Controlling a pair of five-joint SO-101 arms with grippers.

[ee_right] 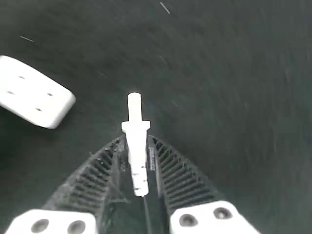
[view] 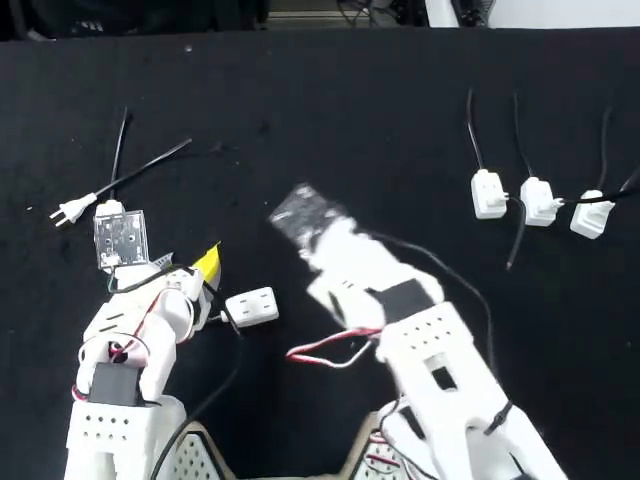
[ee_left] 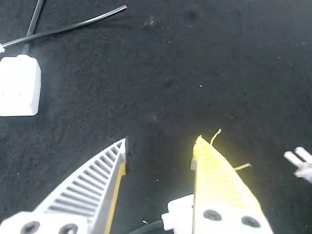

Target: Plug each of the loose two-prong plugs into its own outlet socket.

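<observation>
The right gripper (view: pixel 326 268), near the middle of the high view, is clenched on a plug (ee_right: pixel 135 124). The socket (view: pixel 252 305) lies lower left of it, close but apart. The left gripper (ee_left: pixel 161 140) is partly open. It looks best to line the plug up with the holes, then push straight and slow.

Nothing legible: you can read no text, label, brand, number or sign in any view. The surfaces you can inspect closely, the face of the white outlet socket (ee_right: pixel 34 100) and the body of the plug (ee_right: pixel 135 146), appear plain white and unmarked.
</observation>
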